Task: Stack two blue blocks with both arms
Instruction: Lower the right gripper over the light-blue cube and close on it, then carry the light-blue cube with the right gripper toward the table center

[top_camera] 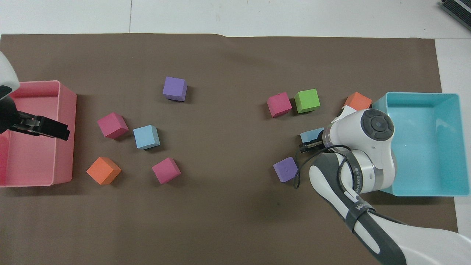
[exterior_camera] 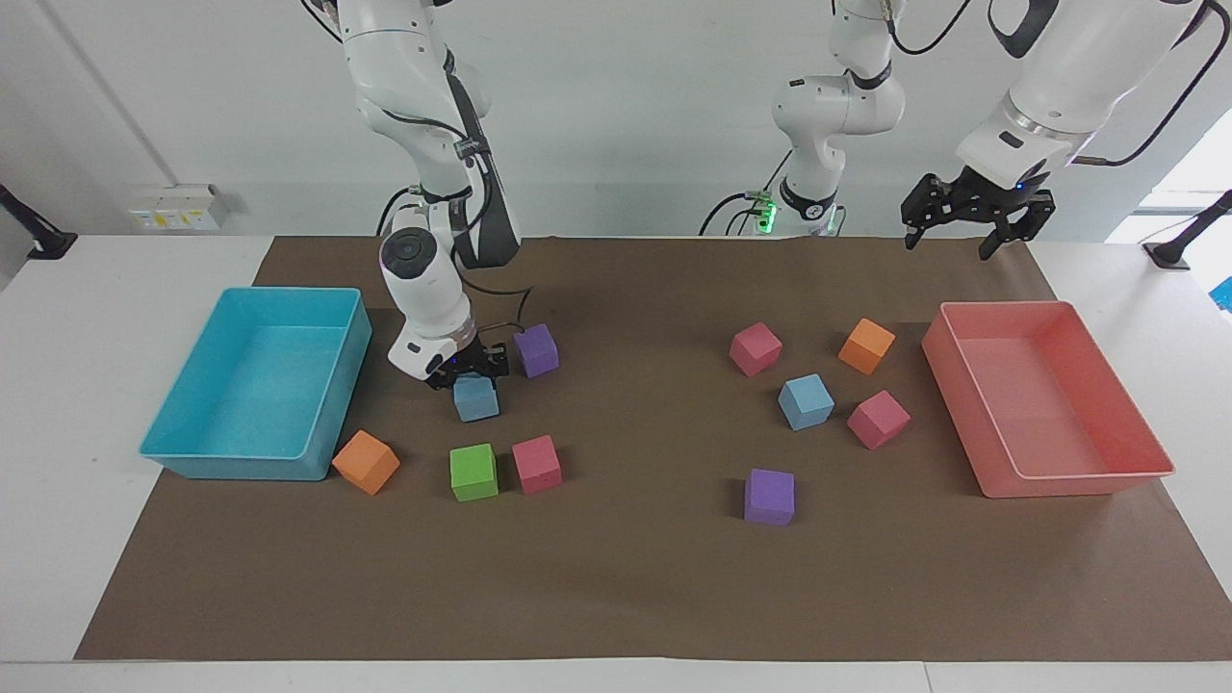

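Observation:
My right gripper [exterior_camera: 469,373] is shut on a blue block [exterior_camera: 476,398] and holds it at the brown mat, between the turquoise tray [exterior_camera: 192,460] and a purple cube [exterior_camera: 536,349]. In the overhead view my right wrist [top_camera: 368,132] hides most of this block [top_camera: 311,135]. The second blue block [exterior_camera: 806,401] lies on the mat toward the left arm's end, among pink and orange cubes; it also shows in the overhead view [top_camera: 146,137]. My left gripper [exterior_camera: 970,229] is open and empty, up in the air over the pink tray [top_camera: 68,110], and waits.
A green cube [exterior_camera: 474,472], a pink cube [exterior_camera: 537,464] and an orange cube [exterior_camera: 366,462] lie farther from the robots than the held block. Near the second blue block lie two pink cubes [exterior_camera: 755,347] [exterior_camera: 878,419], an orange cube [exterior_camera: 866,346] and a purple cube [exterior_camera: 770,497].

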`<action>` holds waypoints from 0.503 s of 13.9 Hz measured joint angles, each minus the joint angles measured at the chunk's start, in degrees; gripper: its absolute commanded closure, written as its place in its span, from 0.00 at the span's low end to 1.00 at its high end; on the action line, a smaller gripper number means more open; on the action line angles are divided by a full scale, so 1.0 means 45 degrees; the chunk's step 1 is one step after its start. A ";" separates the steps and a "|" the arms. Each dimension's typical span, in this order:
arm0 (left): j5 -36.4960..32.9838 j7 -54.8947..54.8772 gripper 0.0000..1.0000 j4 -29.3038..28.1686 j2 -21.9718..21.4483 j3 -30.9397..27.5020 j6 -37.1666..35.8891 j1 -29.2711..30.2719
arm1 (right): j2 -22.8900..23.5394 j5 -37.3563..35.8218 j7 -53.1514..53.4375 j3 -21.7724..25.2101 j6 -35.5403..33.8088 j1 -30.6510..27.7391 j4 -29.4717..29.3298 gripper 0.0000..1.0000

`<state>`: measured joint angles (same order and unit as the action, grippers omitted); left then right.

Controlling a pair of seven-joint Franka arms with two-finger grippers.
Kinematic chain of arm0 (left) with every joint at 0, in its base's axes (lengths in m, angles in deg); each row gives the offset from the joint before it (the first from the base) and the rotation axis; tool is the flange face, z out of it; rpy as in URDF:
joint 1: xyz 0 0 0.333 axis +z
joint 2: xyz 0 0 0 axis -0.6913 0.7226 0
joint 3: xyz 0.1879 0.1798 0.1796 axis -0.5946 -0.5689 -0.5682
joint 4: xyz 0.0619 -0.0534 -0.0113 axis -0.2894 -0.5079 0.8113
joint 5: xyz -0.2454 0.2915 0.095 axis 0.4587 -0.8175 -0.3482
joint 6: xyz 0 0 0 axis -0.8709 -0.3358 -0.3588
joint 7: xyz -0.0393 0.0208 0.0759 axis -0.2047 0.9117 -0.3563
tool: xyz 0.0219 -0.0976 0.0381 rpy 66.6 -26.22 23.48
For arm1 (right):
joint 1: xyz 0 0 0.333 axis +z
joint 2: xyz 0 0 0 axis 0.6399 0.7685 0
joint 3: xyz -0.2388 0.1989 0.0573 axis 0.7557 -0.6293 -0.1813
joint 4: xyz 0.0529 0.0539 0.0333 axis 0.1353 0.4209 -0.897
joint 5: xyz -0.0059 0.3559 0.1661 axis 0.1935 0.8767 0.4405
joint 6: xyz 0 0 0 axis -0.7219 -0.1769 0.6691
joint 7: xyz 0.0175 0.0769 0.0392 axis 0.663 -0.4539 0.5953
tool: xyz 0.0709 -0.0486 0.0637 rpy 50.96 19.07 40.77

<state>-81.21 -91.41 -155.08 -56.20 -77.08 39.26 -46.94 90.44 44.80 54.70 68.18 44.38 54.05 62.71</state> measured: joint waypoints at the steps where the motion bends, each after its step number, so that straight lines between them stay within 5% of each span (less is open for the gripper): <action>1: 0.0000 0.0000 0.00 0.0000 0.0000 0.0001 0.0000 0.0000 | -0.0063 0.0005 0.0019 0.0025 -0.0365 -0.0006 -0.0326 1.00; 7: 0.0000 0.0000 0.00 0.0000 -0.0001 0.0004 0.0000 0.0000 | -0.0623 0.0023 0.1044 0.0064 -0.4205 -0.0024 -0.2897 1.00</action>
<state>-81.21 -91.41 -155.08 -56.20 -77.06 39.26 -46.94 87.64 44.91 59.40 68.47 25.46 53.94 49.67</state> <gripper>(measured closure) 0.000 0.432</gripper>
